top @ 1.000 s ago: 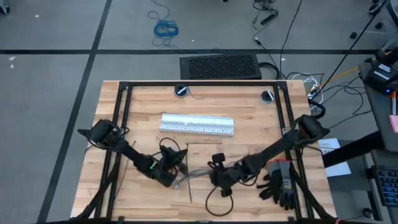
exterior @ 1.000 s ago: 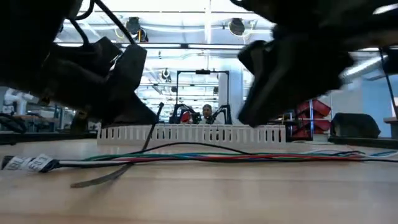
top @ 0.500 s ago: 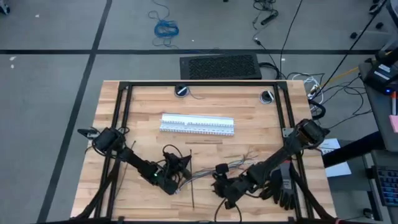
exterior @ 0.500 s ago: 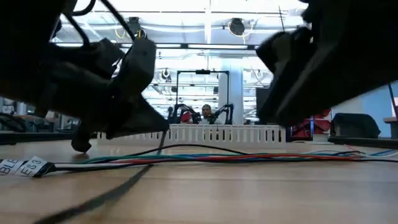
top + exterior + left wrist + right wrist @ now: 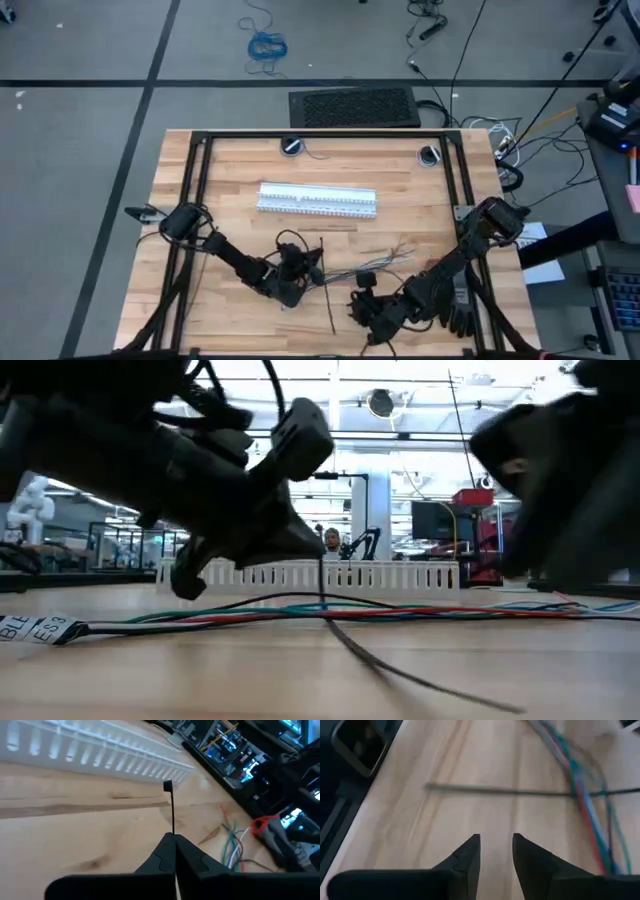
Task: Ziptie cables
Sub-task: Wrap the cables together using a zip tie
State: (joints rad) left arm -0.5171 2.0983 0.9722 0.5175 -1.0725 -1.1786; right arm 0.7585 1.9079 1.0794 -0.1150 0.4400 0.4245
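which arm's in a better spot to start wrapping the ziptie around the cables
Left, probably. The left gripper is shut on a ziptie that crosses the cables, while the right gripper is open and holds nothing.

Both our arms reach low toward the counter's near middle. Our left pincer (image 5: 305, 272) is clamped tight, fingers pressed together. Our right pincer (image 5: 496, 851) hovers with fingers parted.
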